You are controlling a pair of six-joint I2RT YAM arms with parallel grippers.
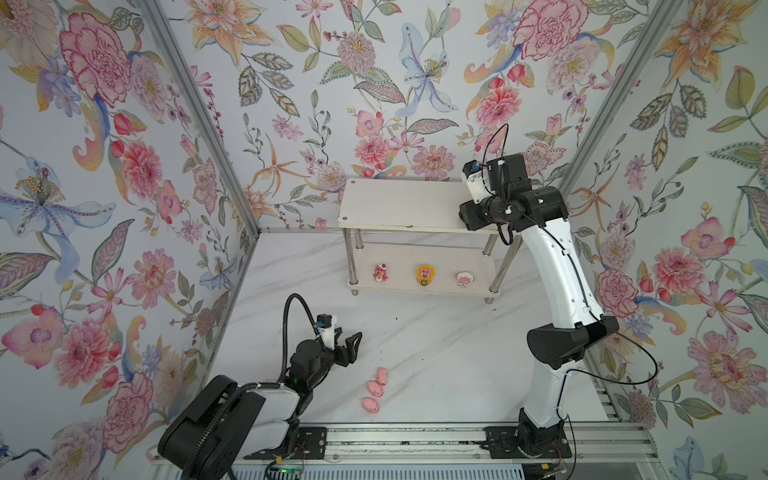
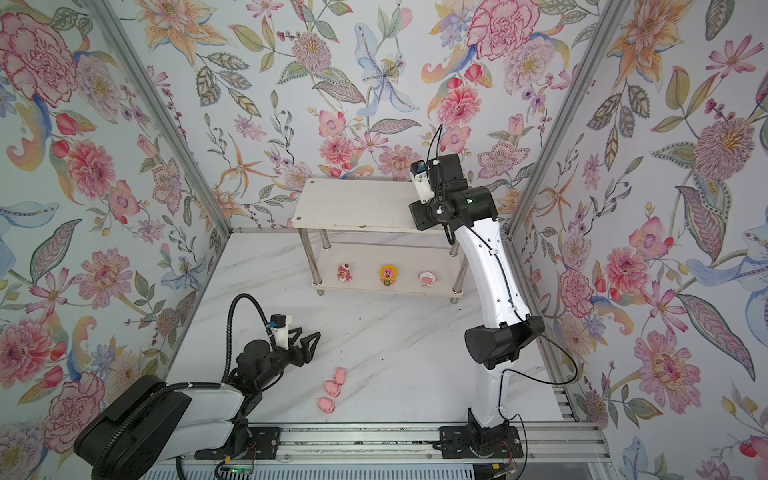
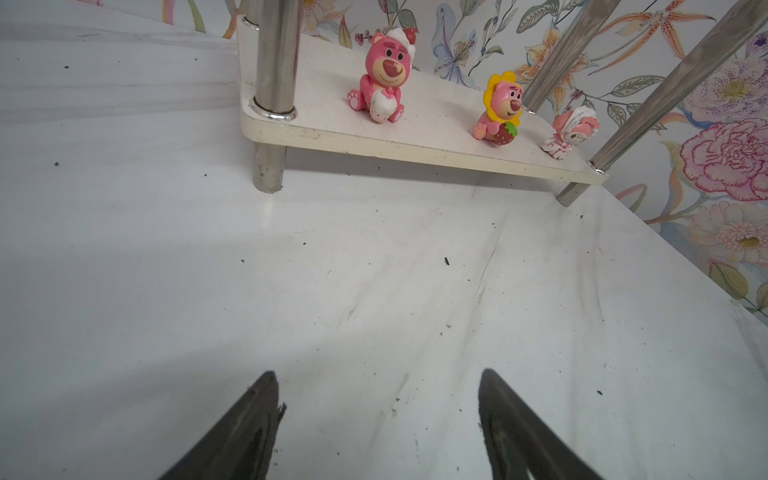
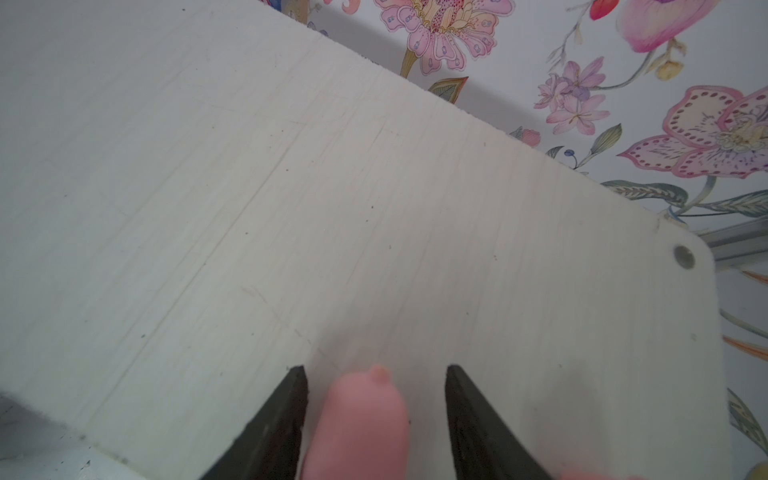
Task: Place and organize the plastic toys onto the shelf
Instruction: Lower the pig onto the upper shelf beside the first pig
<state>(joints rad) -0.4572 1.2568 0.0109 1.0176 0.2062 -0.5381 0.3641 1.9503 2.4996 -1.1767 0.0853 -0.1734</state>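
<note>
The white two-tier shelf [image 1: 395,203] [image 2: 353,203] stands at the back of the table. My right gripper [image 4: 375,368] hovers over the right end of its top board [image 4: 332,208]. It is open, and a plain pink pig [image 4: 361,428] lies on the board between the fingers with a gap on each side. On the lower tier stand a red-pink bear [image 1: 379,273] [image 3: 384,79], a yellow-petalled figure [image 1: 424,275] [image 3: 500,110] and a pink-and-white one [image 1: 463,279] [image 3: 571,131]. Three pink pigs [image 1: 375,388] [image 2: 332,388] lie clustered on the table. My left gripper [image 1: 349,334] [image 3: 379,373] is open and empty just left of them.
Floral walls close in the table on three sides. Chrome legs [image 3: 276,58] carry the shelf boards. An aluminium rail [image 1: 415,440] with both arm bases runs along the front edge. The white marble-look tabletop [image 1: 436,345] lies between the pigs and the shelf.
</note>
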